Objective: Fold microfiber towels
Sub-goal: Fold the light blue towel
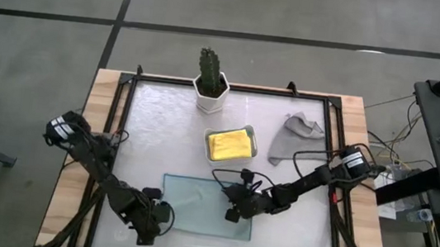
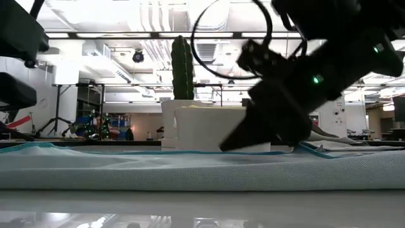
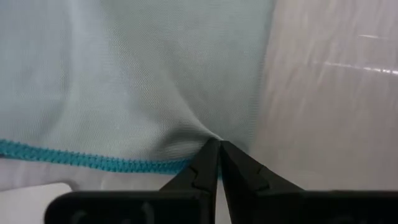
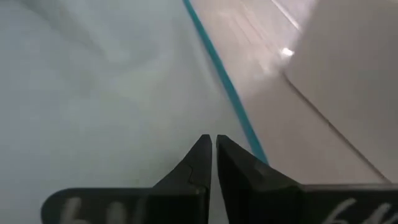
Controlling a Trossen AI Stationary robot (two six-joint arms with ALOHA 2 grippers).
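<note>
The pale teal towel (image 1: pixel 206 207) lies spread flat on the table's near middle; it fills the low view's foreground (image 2: pixel 158 170). My left gripper (image 1: pixel 163 217) is shut at the towel's near left corner. My right gripper (image 1: pixel 231 215) is shut on the towel's right part, just inside its stitched edge (image 4: pixel 224 74). The yellow towel (image 1: pixel 230 145) lies folded in a white tray (image 1: pixel 253 136). The grey towel (image 1: pixel 293 136) lies crumpled at the far right. The blue and olive towels are out of view. My left gripper pinches the pale teal towel between its two fingertips (image 3: pixel 211 163), just inside the teal stitched edge (image 3: pixel 93 160) near a corner. The cloth puckers toward the tips (image 3: pixel 199 130). The fingers slant down from the near left. The towel lies on the table. My right gripper has its shut fingertips (image 4: pixel 202 155) on the pale teal towel, a little inside its stitched far edge. The fingers slant down from the table's right side. The tips hide the place of contact, so one layer or several cannot be told. The towel lies flat.
A cactus in a white pot (image 1: pixel 210 85) stands at the far middle, behind the tray. A black frame (image 1: pixel 120 129) runs round the work surface. Bare table shows at the left and at the near right (image 1: pixel 299 232).
</note>
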